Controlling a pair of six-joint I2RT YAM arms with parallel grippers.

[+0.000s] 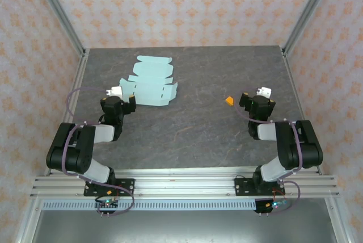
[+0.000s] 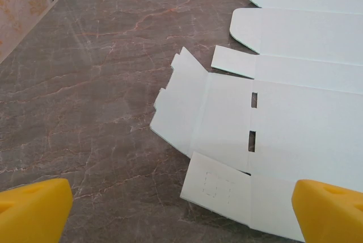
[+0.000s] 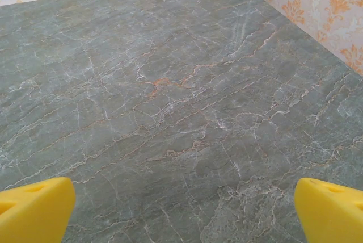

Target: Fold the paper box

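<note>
The paper box [image 1: 148,81] is a flat pale mint die-cut sheet with flaps and tabs, lying on the dark marble table [image 1: 198,135] at the back left. In the left wrist view the paper box [image 2: 295,118] spreads across the right half, with two slots and a flap carrying a dashed square. My left gripper [image 1: 121,97] sits at the sheet's near-left corner, and this left gripper [image 2: 181,212] is open, its yellow fingertips [image 2: 34,209] wide apart over the nearest flap's edge. My right gripper [image 1: 248,99] is far right; this right gripper [image 3: 184,212] is open over bare table.
A small orange wedge [image 1: 229,100] shows just left of the right gripper; it is loose, not a fingertip. Metal frame posts [image 1: 59,16] and patterned walls bound the table. Bare stone lies between the two arms.
</note>
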